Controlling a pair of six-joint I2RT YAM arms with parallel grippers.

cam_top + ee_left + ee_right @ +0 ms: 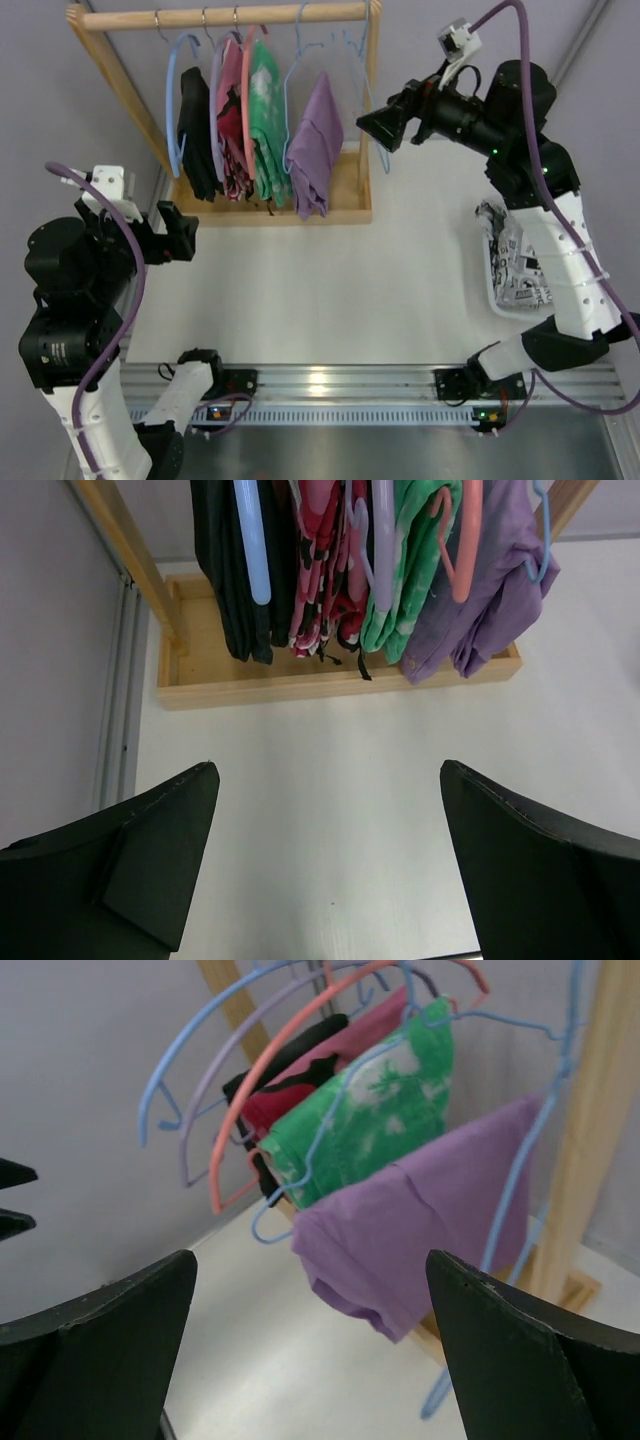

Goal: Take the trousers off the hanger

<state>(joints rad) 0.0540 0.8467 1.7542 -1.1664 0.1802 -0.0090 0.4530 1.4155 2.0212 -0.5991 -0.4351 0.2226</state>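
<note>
Top external: trousers (315, 145) hang rightmost on the rack (220, 16), beside the green garment (265, 110). Right gripper (377, 128) sits just right of them, not touching, fingers spread, nothing held. Right wrist: trousers draped over the hanger (527, 1165) bar, ahead and between the fingers. Left gripper (178, 232) spread wide, empty, well apart from the trousers, low left of the rack over the surface (330, 290).

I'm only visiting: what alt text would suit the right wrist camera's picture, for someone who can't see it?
Lilac trousers hang folded over a thin light-blue wire hanger, ahead of the right gripper, whose two black fingers stand open and empty. Behind them hang a green garment and others; a wooden post stands at right.
</note>
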